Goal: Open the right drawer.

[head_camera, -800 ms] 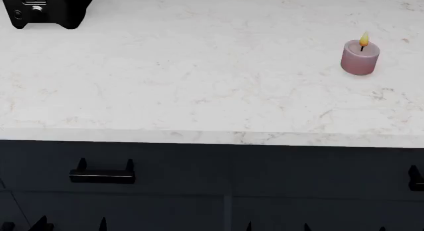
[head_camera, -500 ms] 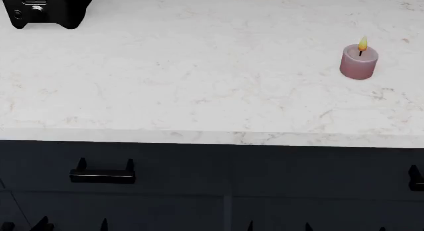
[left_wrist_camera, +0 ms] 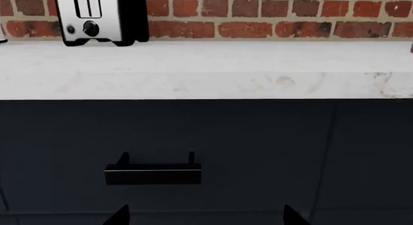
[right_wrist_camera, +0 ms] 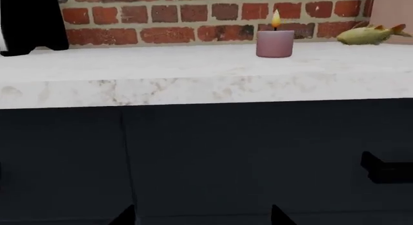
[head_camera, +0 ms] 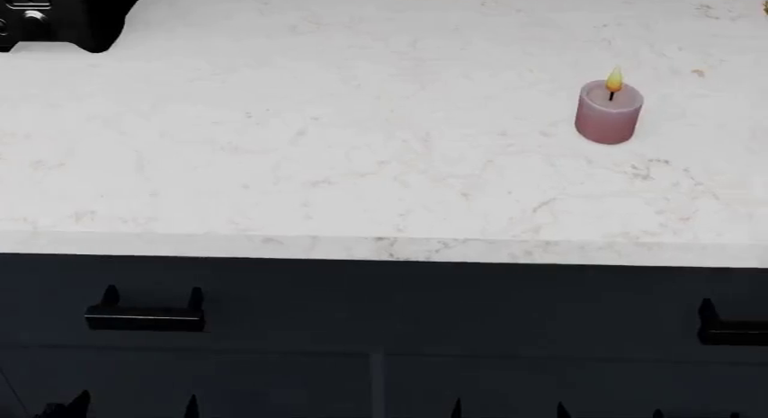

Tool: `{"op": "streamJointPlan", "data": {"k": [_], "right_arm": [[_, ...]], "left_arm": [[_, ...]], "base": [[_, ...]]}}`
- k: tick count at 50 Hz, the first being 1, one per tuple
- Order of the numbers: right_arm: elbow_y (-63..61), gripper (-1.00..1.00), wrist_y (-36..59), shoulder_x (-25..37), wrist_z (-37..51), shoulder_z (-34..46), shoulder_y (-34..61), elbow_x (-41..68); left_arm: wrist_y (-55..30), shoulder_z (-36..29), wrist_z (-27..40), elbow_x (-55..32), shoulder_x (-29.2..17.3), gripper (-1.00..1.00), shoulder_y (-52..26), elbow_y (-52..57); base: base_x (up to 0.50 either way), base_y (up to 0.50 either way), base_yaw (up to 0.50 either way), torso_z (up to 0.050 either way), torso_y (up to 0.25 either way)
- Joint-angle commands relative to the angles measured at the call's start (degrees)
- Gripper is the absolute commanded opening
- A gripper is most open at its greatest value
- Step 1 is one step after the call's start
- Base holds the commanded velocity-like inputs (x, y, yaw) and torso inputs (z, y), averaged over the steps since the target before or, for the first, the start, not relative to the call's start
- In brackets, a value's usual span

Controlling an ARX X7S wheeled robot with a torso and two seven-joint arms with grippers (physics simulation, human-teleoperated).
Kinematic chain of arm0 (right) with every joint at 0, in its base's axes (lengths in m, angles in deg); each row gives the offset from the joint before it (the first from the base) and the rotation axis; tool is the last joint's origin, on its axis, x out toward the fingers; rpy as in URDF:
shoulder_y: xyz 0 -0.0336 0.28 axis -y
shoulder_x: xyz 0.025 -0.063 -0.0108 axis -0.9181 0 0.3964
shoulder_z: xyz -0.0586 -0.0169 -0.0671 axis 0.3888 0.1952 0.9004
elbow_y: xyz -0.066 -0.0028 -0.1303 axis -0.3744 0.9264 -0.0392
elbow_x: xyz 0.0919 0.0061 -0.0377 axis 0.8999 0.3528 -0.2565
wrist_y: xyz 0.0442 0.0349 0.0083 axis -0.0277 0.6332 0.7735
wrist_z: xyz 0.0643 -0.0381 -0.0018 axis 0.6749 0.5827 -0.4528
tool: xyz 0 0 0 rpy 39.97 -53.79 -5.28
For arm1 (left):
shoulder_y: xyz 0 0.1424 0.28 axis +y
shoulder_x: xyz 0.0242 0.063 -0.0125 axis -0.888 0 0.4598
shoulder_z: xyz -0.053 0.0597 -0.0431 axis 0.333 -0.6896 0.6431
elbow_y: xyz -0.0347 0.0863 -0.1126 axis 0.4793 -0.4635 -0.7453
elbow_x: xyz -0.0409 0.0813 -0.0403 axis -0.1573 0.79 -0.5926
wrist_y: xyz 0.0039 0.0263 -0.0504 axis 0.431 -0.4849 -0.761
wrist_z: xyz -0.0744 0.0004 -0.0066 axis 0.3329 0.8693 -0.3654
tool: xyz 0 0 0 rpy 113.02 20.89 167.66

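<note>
The right drawer (head_camera: 564, 301) is a dark navy front under the white counter, shut and flush with its neighbour. Its black bar handle (head_camera: 729, 329) shows at the head view's right edge, and also in the right wrist view (right_wrist_camera: 386, 170). The drawer front (right_wrist_camera: 258, 157) fills the lower half of that view. My right gripper (right_wrist_camera: 202, 217) is open, facing the drawer front to the left of the handle and apart from it; its tips (head_camera: 508, 411) show low in the head view. My left gripper (left_wrist_camera: 205, 217) is open, in front of the left drawer's handle (left_wrist_camera: 153, 173).
The white marble counter (head_camera: 300, 139) overhangs the drawers. A lit pink candle (head_camera: 607, 111) stands on it at the right. A black toaster (head_camera: 49, 18) stands at the back left. A fish figure (right_wrist_camera: 371, 34) lies by the brick wall. Lower drawer fronts sit below.
The head view has shifted to the right: the candle, toaster and left handle sit further left in it, and more of the right drawer's handle shows. The drawer stays shut.
</note>
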Motion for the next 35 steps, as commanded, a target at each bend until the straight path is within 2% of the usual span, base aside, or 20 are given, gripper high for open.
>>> {"op": "streamJointPlan", "data": {"k": [1, 35], "right_arm": [[0.1, 1.00, -0.2, 0.9, 1.0, 0.9, 0.0, 0.9], [0.0, 1.00, -0.7, 2.8, 3.3, 2.9, 0.1, 3.2]], "left_arm": [[-0.1, -1.0, 0.9, -0.9, -0.8, 1.00, -0.2, 0.0], [0.6, -3.3, 3.3, -2.6, -2.7, 1.00, -0.4, -0.4]], "base": [[0.00, -0.29, 0.00, 0.000, 0.000], [0.00, -0.29, 0.00, 0.000, 0.000]]}}
